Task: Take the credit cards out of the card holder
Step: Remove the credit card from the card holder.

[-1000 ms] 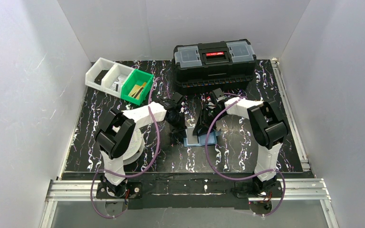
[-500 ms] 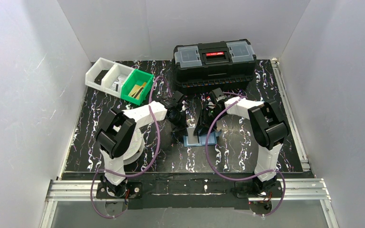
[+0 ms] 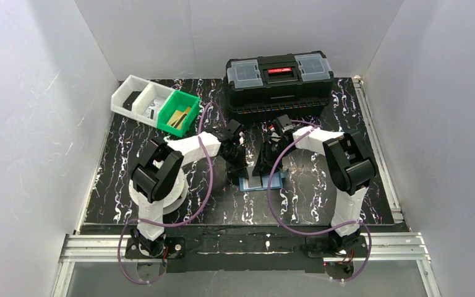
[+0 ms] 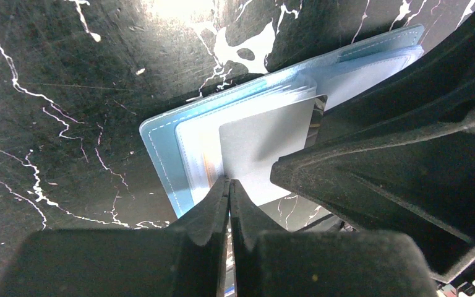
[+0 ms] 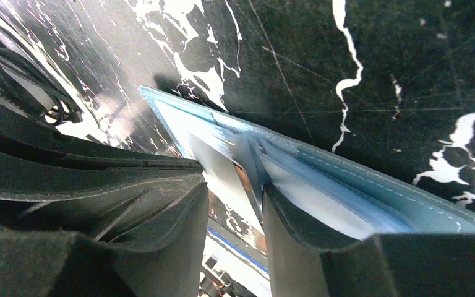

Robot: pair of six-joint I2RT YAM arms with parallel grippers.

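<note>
The blue card holder (image 3: 261, 183) lies open on the black marbled table between both arms. In the left wrist view its paler inside (image 4: 161, 154) shows, with a silver-grey credit card (image 4: 266, 142) sticking out of a pocket and an orange strip of another card (image 4: 209, 170) beside it. My left gripper (image 4: 229, 183) is shut, its tips pinching the grey card's near edge; from above it (image 3: 240, 164) sits at the holder's left. My right gripper (image 5: 235, 204) is open over the holder (image 5: 371, 192), its right finger (image 5: 309, 241) pressing on the inside, with the card (image 5: 219, 164) between the jaws. From above, the right gripper (image 3: 263, 166) stands over the holder.
A large black toolbox (image 3: 279, 83) stands at the back. A green bin (image 3: 178, 112) with tan items and white bins (image 3: 139, 98) stand at the back left. The two grippers are very close together; the right gripper's black body (image 4: 396, 142) fills the right of the left wrist view.
My left gripper has shifted a little to the right and back, closer to the right gripper over the holder. The right arm and the holder have stayed put.
</note>
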